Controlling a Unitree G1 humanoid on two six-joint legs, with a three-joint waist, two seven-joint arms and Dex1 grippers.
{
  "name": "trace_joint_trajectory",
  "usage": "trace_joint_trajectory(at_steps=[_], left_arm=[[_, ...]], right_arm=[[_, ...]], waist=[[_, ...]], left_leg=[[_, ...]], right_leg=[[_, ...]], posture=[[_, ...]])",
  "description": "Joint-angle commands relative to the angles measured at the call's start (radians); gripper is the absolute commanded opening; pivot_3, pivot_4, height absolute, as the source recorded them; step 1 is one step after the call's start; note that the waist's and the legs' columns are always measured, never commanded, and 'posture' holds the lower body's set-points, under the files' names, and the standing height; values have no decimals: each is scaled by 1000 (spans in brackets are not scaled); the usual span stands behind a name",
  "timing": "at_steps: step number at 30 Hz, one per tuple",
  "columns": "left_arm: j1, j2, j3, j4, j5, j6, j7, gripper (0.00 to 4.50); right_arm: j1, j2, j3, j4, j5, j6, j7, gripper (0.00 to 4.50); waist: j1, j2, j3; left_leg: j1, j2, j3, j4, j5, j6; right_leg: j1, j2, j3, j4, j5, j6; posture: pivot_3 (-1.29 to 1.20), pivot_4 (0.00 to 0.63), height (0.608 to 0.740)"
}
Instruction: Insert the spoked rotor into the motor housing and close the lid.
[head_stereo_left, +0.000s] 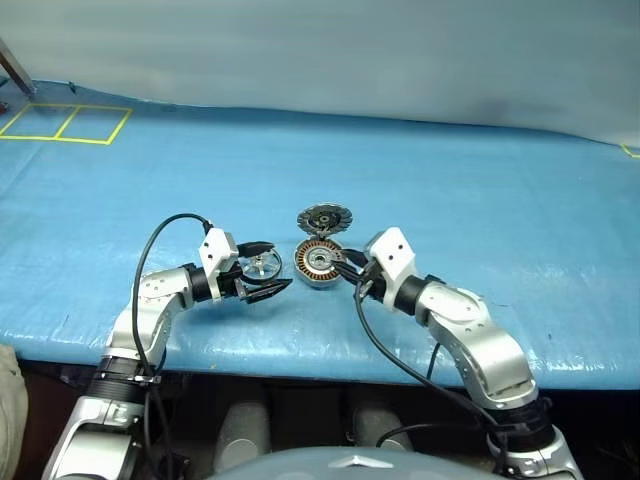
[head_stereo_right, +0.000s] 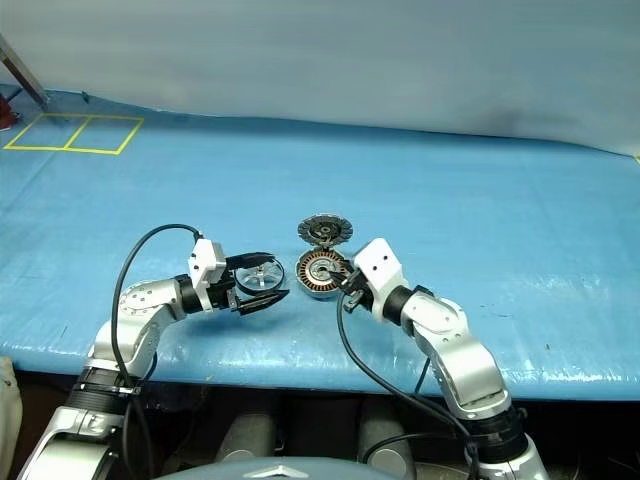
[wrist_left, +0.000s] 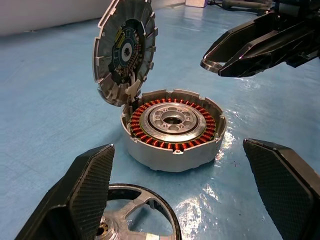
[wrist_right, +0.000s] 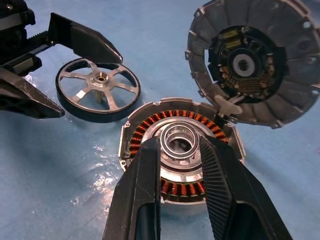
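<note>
None of the task's two steps was done at that moment: the spoked rotor (wrist_right: 98, 89) lay flat on the blue bench (head_stereo_left: 480, 170), just beside the motor housing (wrist_left: 173, 127) and outside it, and the lid (wrist_left: 125, 49) stood tipped up on its hinge at the housing's far edge, finned dark face toward the open cup. The housing's ring of copper windings and silver hub was bare, nothing seated in it. The left gripper (head_stereo_left: 259, 267) had its jaws spread wide, one on each side of the rotor, not touching it as far as could be seen, holding nothing. The right gripper (wrist_right: 180, 185) hovered over the housing's near rim with its jaws narrowly apart and empty; whether they touched the housing could not be told. Left to do, in my judgement: grip the rotor, drop it over the hub, then swing the lid down
</note>
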Motion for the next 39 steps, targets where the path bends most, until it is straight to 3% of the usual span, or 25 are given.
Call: trace_joint_trajectory(at_steps=[1,15,39], left_arm=[[7,5,18,-34,-6,-19,10,4500],[30,11,28,-53,-6,-23,26,4500],[26,16,25,-41,-2,-38,37,4500]], right_arm=[[-56,23,18,50,-1,-39,2,765],[-124,42,23,228,-7,-109,12,765],[-139,53,31,255,-22,-123,11,765]], waist=[[-1,0,0],[-2,0,0],[-2,0,0]], left_leg=[[0,0,0,0,0,0],[0,0,0,-1,0,0],[0,0,0,-1,0,0]], right_leg=[[0,0,0,0,0,0],[0,0,0,0,0,-1],[0,0,0,0,1,-1]], posture=[[0,150,740],[0,150,740],[0,150,740]])
